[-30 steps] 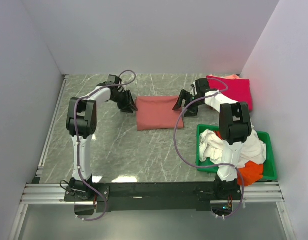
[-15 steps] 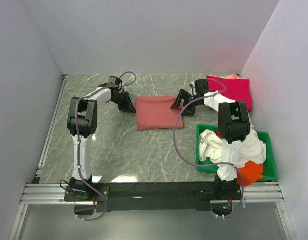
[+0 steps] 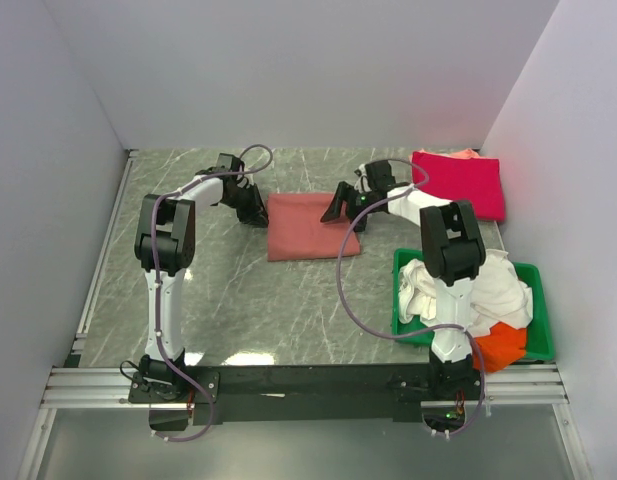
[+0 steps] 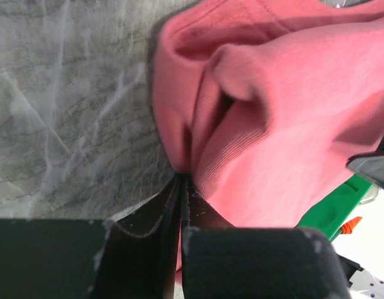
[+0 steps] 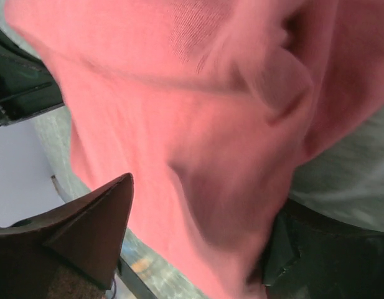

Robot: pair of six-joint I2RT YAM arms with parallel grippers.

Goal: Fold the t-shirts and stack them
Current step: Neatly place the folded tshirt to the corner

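Salmon-red shirt: the salmon-red shirt [image 3: 313, 226] lay folded flat in the middle of the worktop [image 3: 218, 290], far of the arm bases.
Left tool: the left tool [image 4: 182, 180] had its jaws pinched together on the shirt's left edge, only a thin bite of the fold between them.
Right tool: the right tool [image 5: 201, 215] stood wide open over the right edge, cloth bunched between the fingers, nothing gripped.
Stack spot: the crimson-pink shirt [image 3: 458, 183] waited at the far right, well apart.
Waiting pile: the white shirt [image 3: 498, 290] and orange shirt [image 3: 500, 345] sat heaped in the green tray [image 3: 398, 325], near right.
Risk one: if the right jaws closed on just the top layer, a lift would likely peel the fold open.
Risk two: that thin left pinch could slip, dropping one side.
Risk three: uneven lifting by the two arms might drag and skew the bundle.
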